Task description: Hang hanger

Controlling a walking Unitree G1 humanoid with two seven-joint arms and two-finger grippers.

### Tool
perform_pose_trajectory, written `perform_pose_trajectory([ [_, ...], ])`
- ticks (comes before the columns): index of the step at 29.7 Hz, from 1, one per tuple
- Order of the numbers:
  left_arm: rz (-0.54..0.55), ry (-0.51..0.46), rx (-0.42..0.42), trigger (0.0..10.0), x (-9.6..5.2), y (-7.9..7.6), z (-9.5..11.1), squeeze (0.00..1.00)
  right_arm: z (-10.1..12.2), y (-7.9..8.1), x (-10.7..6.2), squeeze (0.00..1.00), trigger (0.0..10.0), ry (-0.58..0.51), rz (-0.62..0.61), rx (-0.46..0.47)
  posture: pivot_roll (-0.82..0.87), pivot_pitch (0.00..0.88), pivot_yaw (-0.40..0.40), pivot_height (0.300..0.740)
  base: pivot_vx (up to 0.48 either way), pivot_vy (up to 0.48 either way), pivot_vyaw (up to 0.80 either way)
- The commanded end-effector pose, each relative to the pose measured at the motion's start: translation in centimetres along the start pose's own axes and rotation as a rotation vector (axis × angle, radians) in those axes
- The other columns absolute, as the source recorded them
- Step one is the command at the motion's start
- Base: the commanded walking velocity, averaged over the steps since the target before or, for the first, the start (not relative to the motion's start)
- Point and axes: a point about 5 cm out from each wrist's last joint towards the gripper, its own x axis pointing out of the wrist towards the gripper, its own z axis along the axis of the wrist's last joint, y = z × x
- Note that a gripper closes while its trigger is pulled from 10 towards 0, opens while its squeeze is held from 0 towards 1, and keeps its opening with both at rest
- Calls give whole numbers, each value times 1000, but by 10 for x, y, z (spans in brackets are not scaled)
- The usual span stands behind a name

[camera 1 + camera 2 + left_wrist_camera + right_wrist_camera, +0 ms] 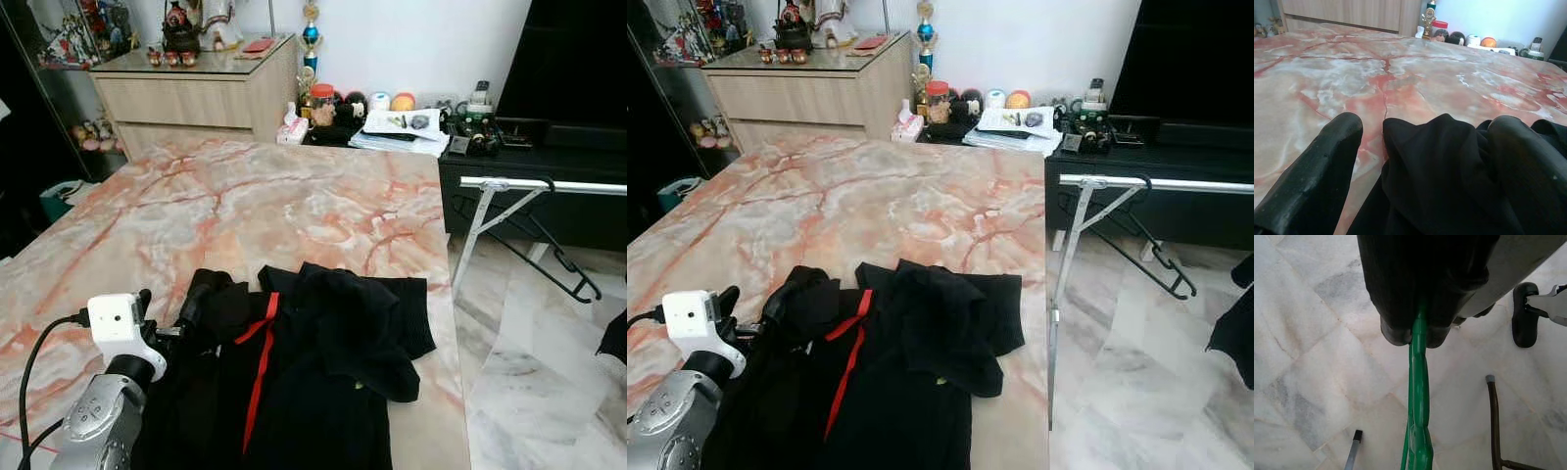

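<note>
A black garment [323, 362] with a red stripe lies crumpled on the near part of the pink marble table [245, 196]. My left gripper [196, 294] rests at the garment's left edge. In the left wrist view its fingers [1322, 166] stand open, with a fold of the black cloth [1440, 166] bunched between them. My right gripper [1418, 330] is shut on a green hanger [1420, 421] and holds it above the marble floor. A silver clothes rail [549, 184] stands to the right of the table, and a black hanger [563, 269] hangs from it.
A wooden sideboard [196, 93] stands beyond the table's far left. A low black bench [529, 162] with clutter runs along the back wall. Below the right gripper are a black caster [1524, 313] and a brown metal leg [1493, 421].
</note>
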Motion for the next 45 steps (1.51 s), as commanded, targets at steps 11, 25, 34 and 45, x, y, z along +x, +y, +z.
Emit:
perform_pose_trajectory([
  [11,-11,-8,-10,10000,0,-3,0,0,-1,-6,0,0,10000,14,-14,-8,72,10,55,740,0,0,0],
  [25,-18,-10,-19,10000,0,-5,-1,0,-1,-6,0,0,10000,9,-16,-8,72,24,52,740,0,0,0],
  [34,-19,-9,-22,10000,0,-6,0,0,-1,-5,0,0,10000,11,-15,-2,75,34,52,740,0,0,0],
  [45,-20,-10,-25,10000,1,-7,0,0,0,-7,0,0,10000,8,-19,3,79,40,53,740,-153,0,0],
])
